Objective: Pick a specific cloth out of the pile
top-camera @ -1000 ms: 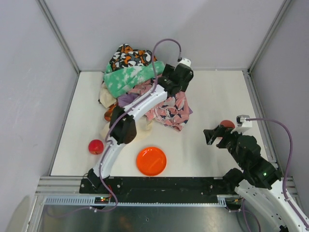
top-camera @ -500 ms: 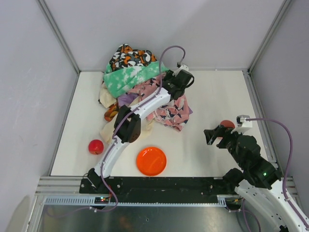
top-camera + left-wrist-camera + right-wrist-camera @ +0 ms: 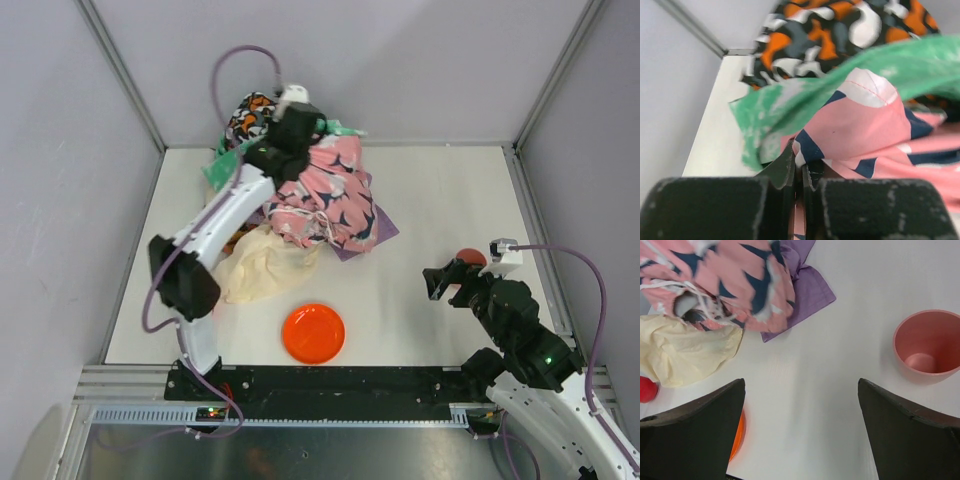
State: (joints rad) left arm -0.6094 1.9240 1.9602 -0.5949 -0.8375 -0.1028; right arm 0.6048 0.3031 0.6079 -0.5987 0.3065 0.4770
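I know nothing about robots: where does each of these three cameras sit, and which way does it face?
Top external: above and behind the arms, looking down on the table; left arm and right arm both show.
Left wrist: rides the left arm, faces into the pile; its left gripper is shut on the pink patterned cloth.
Right wrist: rides the right arm, looks down at the purple cloth and pink cup; its open right gripper frames the view.
Shared: top and right wrist both show the purple cloth.

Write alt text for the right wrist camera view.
A purple cloth pokes out from under a pink patterned cloth at top left, with a cream cloth beside them. The open right hand frames a white table, a pink cup at right.
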